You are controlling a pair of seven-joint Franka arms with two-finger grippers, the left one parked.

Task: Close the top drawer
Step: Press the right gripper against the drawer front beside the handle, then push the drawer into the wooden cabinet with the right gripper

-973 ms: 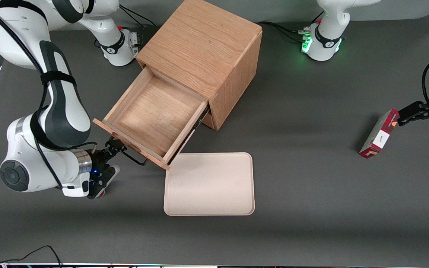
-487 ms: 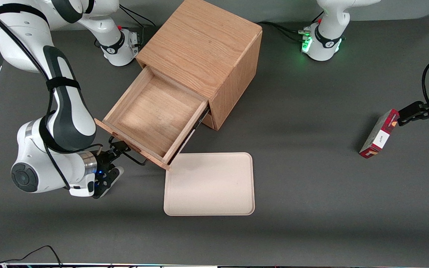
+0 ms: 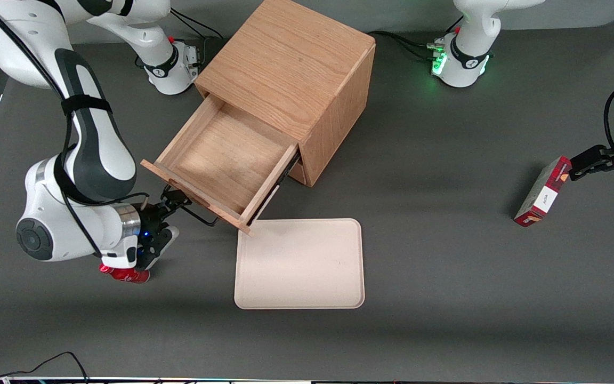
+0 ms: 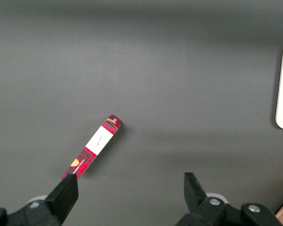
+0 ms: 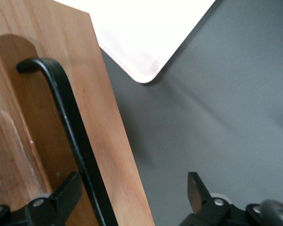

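Note:
The top drawer (image 3: 227, 157) of the oak cabinet (image 3: 291, 69) stands pulled out, and its shallow box is empty. A thin black wire handle (image 3: 196, 214) runs along the drawer front (image 5: 101, 117). My right gripper (image 3: 172, 205) is at that front, nearer the camera than the drawer. In the right wrist view the gripper (image 5: 129, 193) is open. The handle (image 5: 73, 136) and the edge of the front lie between its fingers (image 5: 66, 193), which are spread wide and not clamped on either.
A beige tray (image 3: 299, 264) lies flat on the table by the drawer's corner, nearer the camera; its corner (image 5: 146, 33) shows at the wrist. A red bottle (image 3: 123, 273) lies under my wrist. A red box (image 3: 542, 192) stands toward the parked arm's end.
The drawer has slid partway into the cabinet. My gripper has followed its front toward the cabinet. The red bottle under my wrist now shows.

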